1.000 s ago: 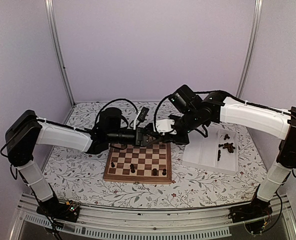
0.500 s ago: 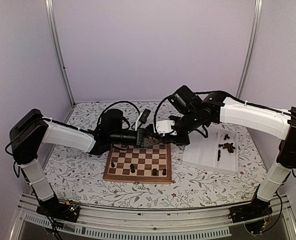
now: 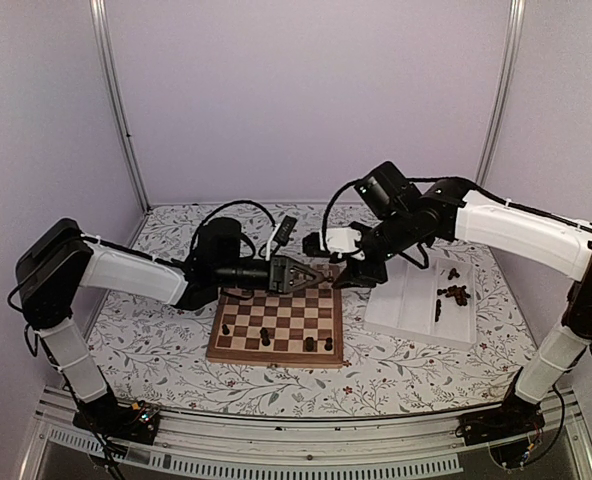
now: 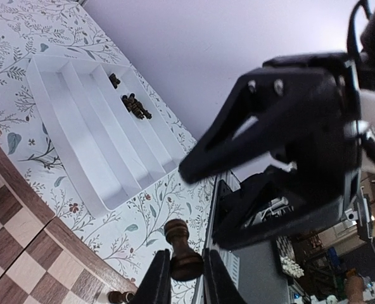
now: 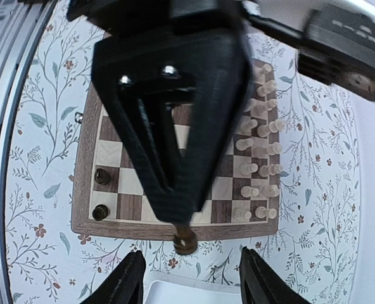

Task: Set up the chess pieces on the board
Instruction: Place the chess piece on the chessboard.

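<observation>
Above the far right corner of the board (image 3: 276,357), both arms meet in mid-air, with one chess piece between them.

Pincers. The left pincer (image 4: 186,269) is closed nearly tight on the base of a single dark piece (image 4: 178,233), which it holds aloft, clear of the squares. The right pincer (image 5: 190,266) sits just beside it with its fingers about half apart and nothing between them.

Progress. The task appears to be in its early part. The pale pieces (image 5: 257,152) are already drawn up in two rows on the far side of the board. Of the dark pieces (image 3: 265,336), only a few stand on the near rows, and they are spread out with gaps between them rather than forming a full rank. The held piece has not yet been set down. The remainder lie loose in the white tray (image 3: 406,300), on the desk (image 3: 396,375) to the right of the board. By this reading, most of the dark side is left to place.

Count.
- Dark pieces on the board: four in the top view. The right wrist view shows only two, as the left arm covers the rest.
- Dark pieces in a pincer: one.
- Dark pieces in the tray (image 3: 456,294): a small heap in the far compartments with a few strays. They are too small and too bunched to count.
- Pale pieces: two rows, partly hidden by the arms, so no firm total can be given.
- Boards: one. Trays: one.
</observation>
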`<state>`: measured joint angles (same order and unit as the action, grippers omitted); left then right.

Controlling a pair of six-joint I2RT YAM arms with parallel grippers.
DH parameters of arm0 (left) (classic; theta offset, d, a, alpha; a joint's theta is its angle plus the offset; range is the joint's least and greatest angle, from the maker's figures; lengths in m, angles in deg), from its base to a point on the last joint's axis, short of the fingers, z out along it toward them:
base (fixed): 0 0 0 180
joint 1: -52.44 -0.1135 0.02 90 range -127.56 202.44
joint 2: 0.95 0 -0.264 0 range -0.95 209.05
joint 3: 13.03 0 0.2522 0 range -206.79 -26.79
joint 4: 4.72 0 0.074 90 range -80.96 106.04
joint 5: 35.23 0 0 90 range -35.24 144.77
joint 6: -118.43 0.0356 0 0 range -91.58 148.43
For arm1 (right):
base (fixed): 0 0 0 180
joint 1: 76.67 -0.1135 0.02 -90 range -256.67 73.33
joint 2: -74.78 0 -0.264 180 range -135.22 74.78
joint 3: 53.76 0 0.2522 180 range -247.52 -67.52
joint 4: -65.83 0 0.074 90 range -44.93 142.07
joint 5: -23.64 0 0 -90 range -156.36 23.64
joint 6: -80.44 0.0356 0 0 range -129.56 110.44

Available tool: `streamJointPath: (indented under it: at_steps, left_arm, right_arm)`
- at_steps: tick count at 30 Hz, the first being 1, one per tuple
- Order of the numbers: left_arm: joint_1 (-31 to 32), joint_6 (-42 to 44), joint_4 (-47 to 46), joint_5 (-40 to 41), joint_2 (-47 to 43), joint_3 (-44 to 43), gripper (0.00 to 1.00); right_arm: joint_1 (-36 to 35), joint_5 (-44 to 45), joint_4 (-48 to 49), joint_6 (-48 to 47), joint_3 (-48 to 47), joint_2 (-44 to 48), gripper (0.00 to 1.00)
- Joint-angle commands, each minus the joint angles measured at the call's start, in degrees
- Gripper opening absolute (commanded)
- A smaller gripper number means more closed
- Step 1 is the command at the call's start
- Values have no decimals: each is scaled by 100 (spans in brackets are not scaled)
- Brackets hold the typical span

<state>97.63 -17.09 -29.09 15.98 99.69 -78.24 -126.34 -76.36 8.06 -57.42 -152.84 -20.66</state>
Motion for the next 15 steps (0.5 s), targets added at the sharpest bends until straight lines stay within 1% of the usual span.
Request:
streamJointPath:
  at_steps: [1, 2, 5, 6, 9, 10, 15]
  left_arm:
    - [-72, 457, 118, 304, -318, 66, 15]
    - [-72, 490, 117, 369, -334, 72, 15]
    - [-72, 606, 77, 514, -383, 51, 15]
    - [-72, 654, 63, 554, -393, 43, 15]
    - [-66, 725, -13, 643, -459, 38, 15]
    - [-63, 732, -35, 673, -488, 46, 15]
    - [-41, 754, -132, 716, -562, 39, 16]
  right_arm:
    - [915, -1611, 419, 787, -86, 459, 54]
    - [1147, -2059, 590, 1256, -57, 499, 54]
    - [1799, -3451, 1092, 2265, 176, 501, 54]
    - [1987, -3895, 1240, 2770, 281, 459, 54]
    - [2350, -5001, 1462, 3726, 422, 155, 56]
    - [2447, -5421, 1551, 3903, 446, 58, 57]
    - [2503, -6319, 2377, 5084, 719, -331, 61]
